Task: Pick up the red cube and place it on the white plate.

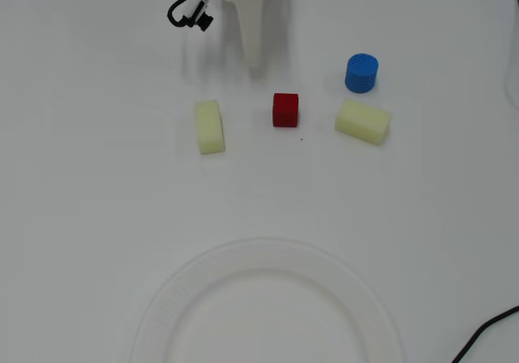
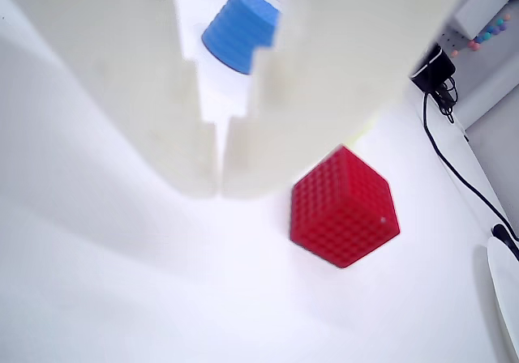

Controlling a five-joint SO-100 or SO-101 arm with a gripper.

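White plate (image 1: 268, 298) sits at the near edge of the tabletop (image 1: 81, 217) in the overhead view, empty. Gripper (image 1: 255, 61) is closed on nothing, fingers meeting tip to tip in the wrist view, just behind the red cube (image 1: 285, 109). The cube rests on the tabletop, ungrasped, between two pale yellow blocks (image 1: 209, 125). Assessment: approach step in hand. Next move calls for opening the jaws, then advancing and lowering to straddle the cube.

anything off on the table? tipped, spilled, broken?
Nothing stands out. The red cube, blue cylinder and two yellow blocks sit intact on the table; the white plate is empty, and the gripper is shut, holding nothing.
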